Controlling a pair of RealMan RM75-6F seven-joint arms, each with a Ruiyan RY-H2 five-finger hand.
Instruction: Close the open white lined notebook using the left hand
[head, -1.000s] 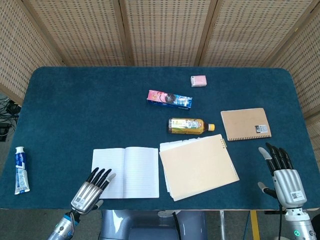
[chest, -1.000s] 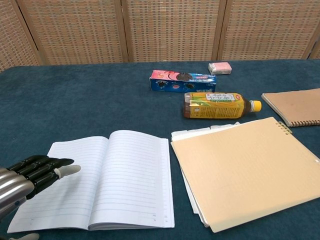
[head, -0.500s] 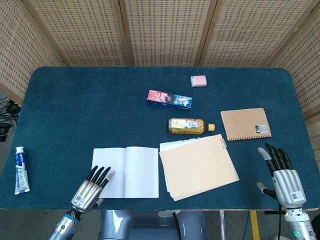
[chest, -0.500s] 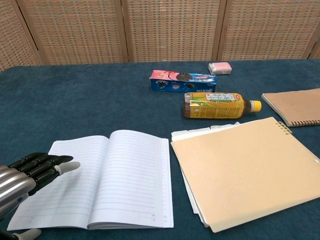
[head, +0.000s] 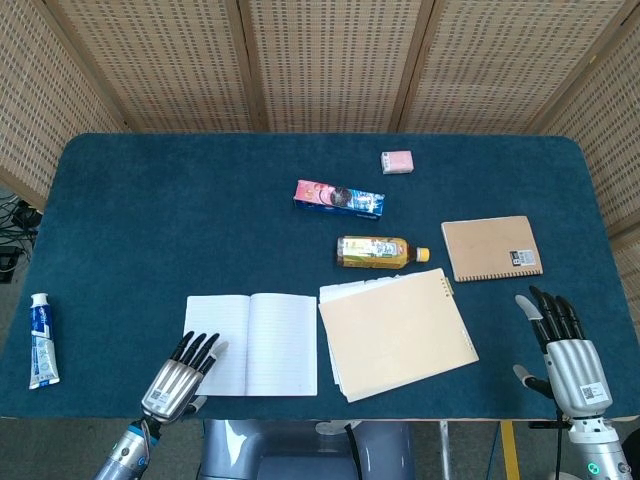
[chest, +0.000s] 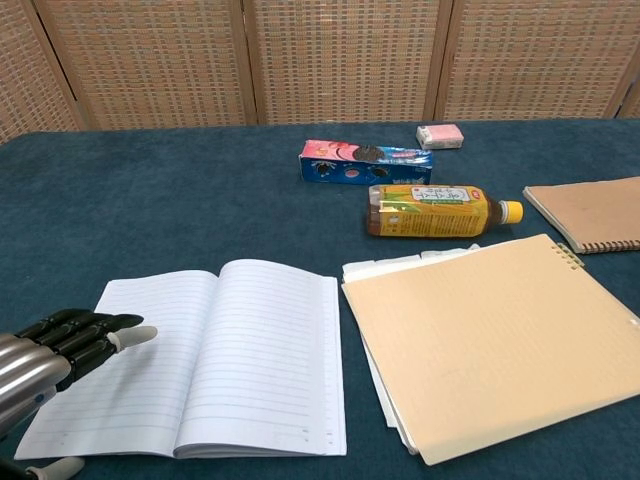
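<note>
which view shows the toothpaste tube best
The head view: the toothpaste tube lies fully visible near the table's left edge, left of the open notebook. The chest view doesn't show it at all.

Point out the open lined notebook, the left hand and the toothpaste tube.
open lined notebook (chest: 260, 350), chest view, on the right-hand lined page.
left hand (head: 178, 375), head view, on the back of the hand, over the notebook's near left corner.
toothpaste tube (head: 41, 345), head view, on the middle of the tube's body.
</note>
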